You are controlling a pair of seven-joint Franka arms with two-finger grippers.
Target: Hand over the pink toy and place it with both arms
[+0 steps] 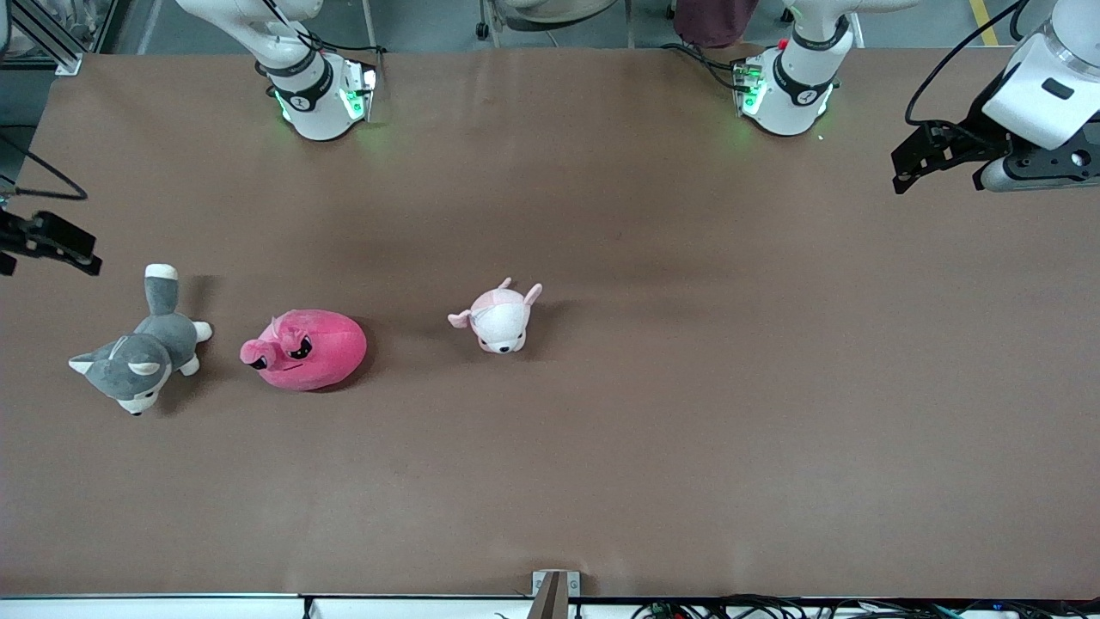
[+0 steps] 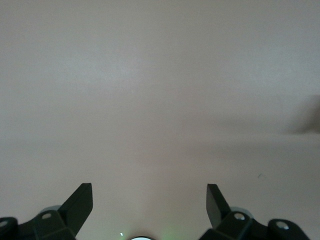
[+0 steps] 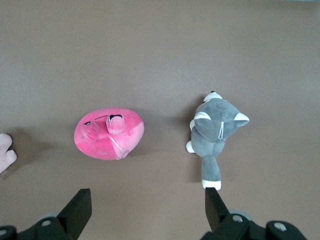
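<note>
Two white robot arms with black joints rise from bases along the edge of the brown paper-covered table (image 1: pixel 601 258) farthest from the front camera. Three plush toys lie in a row on the table toward the right arm's end.

The hot-pink, round blob-shaped plush toy with angry black eyes and a small snout (image 1: pixel 305 350) rests on the table surface, untouched by either arm. It lies between the grey-and-white husky plush (image 1: pixel 142 348), which is nearest the right arm's end, and the small pale pink-and-white puppy plush (image 1: pixel 501 318), which lies toward the middle of the table. The three toys are apart from one another.

The right arm's black two-finger gripper (image 1: pixel 47 243) hangs in the air at the right arm's end of the table, above the surface close to the husky plush. The right wrist view looks straight down: its two black fingers (image 3: pixel 80 207) stand wide apart and hold nothing, with the pink toy (image 3: pixel 109 133) and the husky plush (image 3: pixel 215 135) on the table beneath.

The left arm's black two-finger gripper (image 1: pixel 941 155) hangs above bare table at the left arm's end, well apart from all three toys. In the left wrist view its fingers (image 2: pixel 80 202) are likewise spread wide and empty over plain table surface.
</note>
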